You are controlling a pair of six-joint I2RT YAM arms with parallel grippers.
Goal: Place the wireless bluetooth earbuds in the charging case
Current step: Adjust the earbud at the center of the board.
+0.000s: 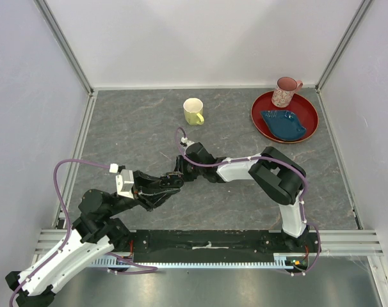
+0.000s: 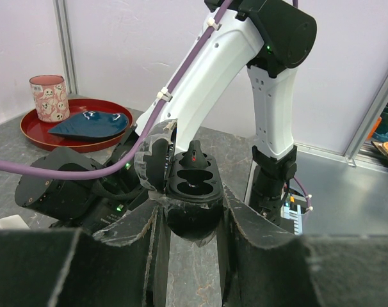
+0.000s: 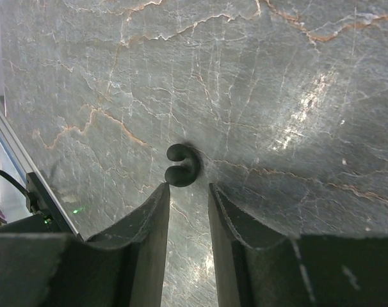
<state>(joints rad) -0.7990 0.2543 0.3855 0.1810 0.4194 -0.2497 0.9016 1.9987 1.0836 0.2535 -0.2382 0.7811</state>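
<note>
My left gripper [image 2: 191, 206] is shut on the black charging case [image 2: 193, 182] and holds it above the table with its lid open. One black earbud [image 2: 194, 157] with a red dot sits at the case's far socket; the near socket looks empty. My right gripper [image 3: 187, 188] is open and empty, pointing down at the table. A second black earbud [image 3: 181, 165] lies on the table just beyond its fingertips, close to the left fingertip [image 3: 161, 192]. In the top view both grippers meet at mid-table, left [image 1: 172, 183] and right [image 1: 180, 171]. No white earbuds are in view.
A yellow mug [image 1: 193, 111] stands at the back centre. A red tray [image 1: 258, 118] at the back right holds a blue dish [image 1: 283, 125] and a pink cup [image 1: 285, 91]. The right arm's white links [image 2: 213, 70] rise close behind the case.
</note>
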